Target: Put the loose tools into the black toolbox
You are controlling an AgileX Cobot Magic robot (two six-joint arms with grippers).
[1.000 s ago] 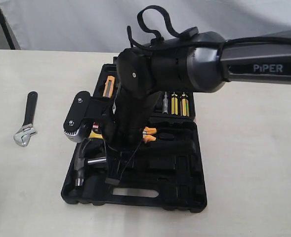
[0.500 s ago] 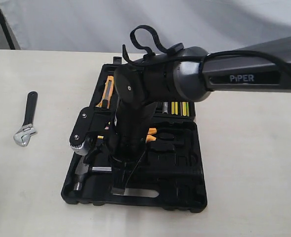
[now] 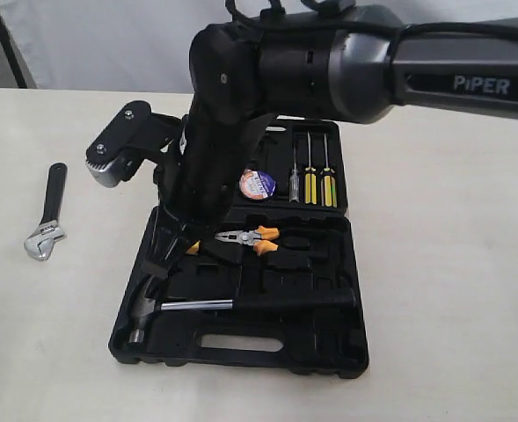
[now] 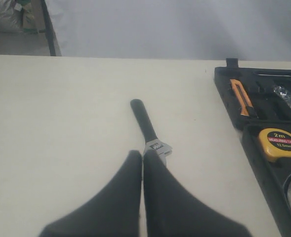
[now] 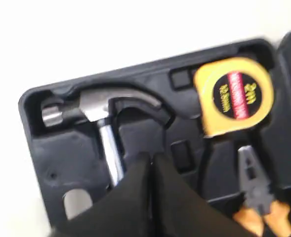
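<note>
1. The silver adjustable wrench (image 3: 46,224), with a bright steel jaw and a matte black handle, lies flat on the pale table (image 3: 452,290). It is well apart from the case's left edge, with open tabletop on every side.
2. The left gripper (image 4: 143,154) has two tapered black fingers pressed together with nothing between them. Its tips hover well above the table.
3. The black toolbox (image 3: 329,356) is ribbed moulded plastic. It lies open with both halves flat and its slot handle on the near rim.
4. The claw hammer (image 3: 146,309) rests in the long recess of the near half. Its polished head sits at the left corner and its steel shaft runs right into a black grip.
5. The right gripper (image 5: 151,159) is clenched and empty just above the hammer's shaft. The yellow tape measure (image 5: 234,94) sits beside the claw. The bulky arm hides the case's far-left pockets.
6. The tape roll (image 3: 257,185) sits in the far half. The orange-handled pliers (image 3: 257,236) lie below it and the screwdrivers (image 3: 317,183) to its right.
7. Right of the case, open tabletop runs to the frame's edge.
</note>
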